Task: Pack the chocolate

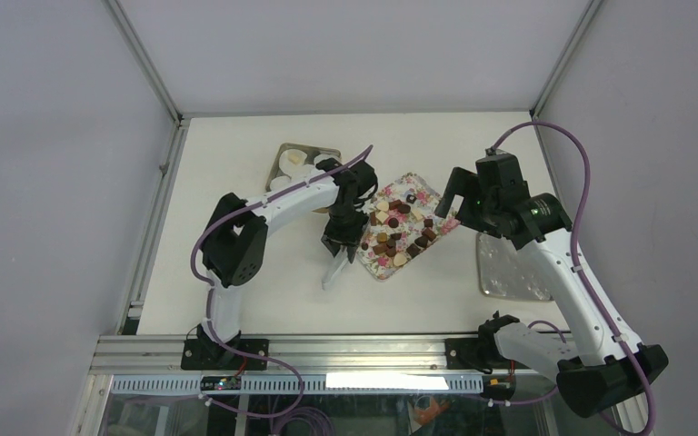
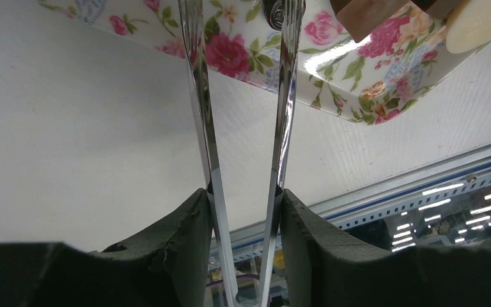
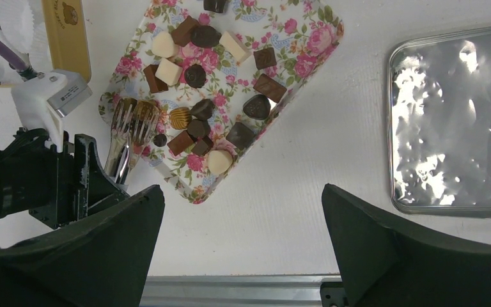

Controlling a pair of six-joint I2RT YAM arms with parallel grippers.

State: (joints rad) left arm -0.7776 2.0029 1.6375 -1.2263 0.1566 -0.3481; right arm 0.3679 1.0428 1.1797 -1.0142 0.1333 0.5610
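Several chocolates [image 1: 402, 232] in dark brown, tan and cream lie on the flowered tray [image 1: 378, 267], which also shows in the right wrist view [image 3: 307, 48]. My left gripper [image 1: 345, 243] is shut on metal tongs [image 2: 204, 109]. The tong tips [image 3: 131, 121] rest on the tray's left edge, slightly apart. A small dark round chocolate [image 3: 160, 139] lies just beside them and shows behind the tongs in the left wrist view [image 2: 280, 11]. I cannot tell whether it is pinched. My right gripper [image 1: 453, 204] is open and empty above the table, right of the tray [image 3: 240, 188].
A shiny empty metal tray [image 1: 509, 268] lies at the right [image 3: 454, 121]. A metal tin with white paper cups [image 1: 295, 163] stands at the back left. A gold box [image 3: 67, 32] lies beside the cups. The table's front rail [image 1: 327, 350] is near.
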